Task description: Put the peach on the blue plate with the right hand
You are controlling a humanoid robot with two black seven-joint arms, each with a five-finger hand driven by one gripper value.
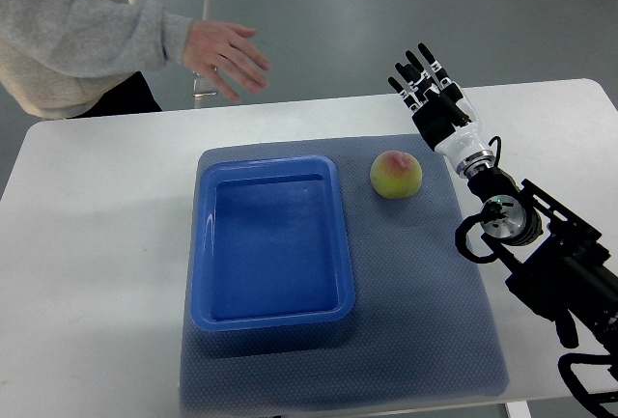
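Observation:
A yellow-green peach with a pink blush (pixel 396 175) lies on the blue-grey mat, just right of the blue plate. The blue plate (pixel 205 244) is a deep rectangular tray, empty, on the left part of the mat. My right hand (pixel 430 90) is at the far right of the table, above and to the right of the peach, apart from it. Its fingers (pixel 417 72) are spread straight and hold nothing. The left arm is out of view.
A blue-grey mat (pixel 425 292) covers the middle of the white table (pixel 97 244). A person in a grey sleeve holds a hand (pixel 227 56) over the table's far edge at the upper left. My right arm's black body (pixel 560 273) fills the lower right.

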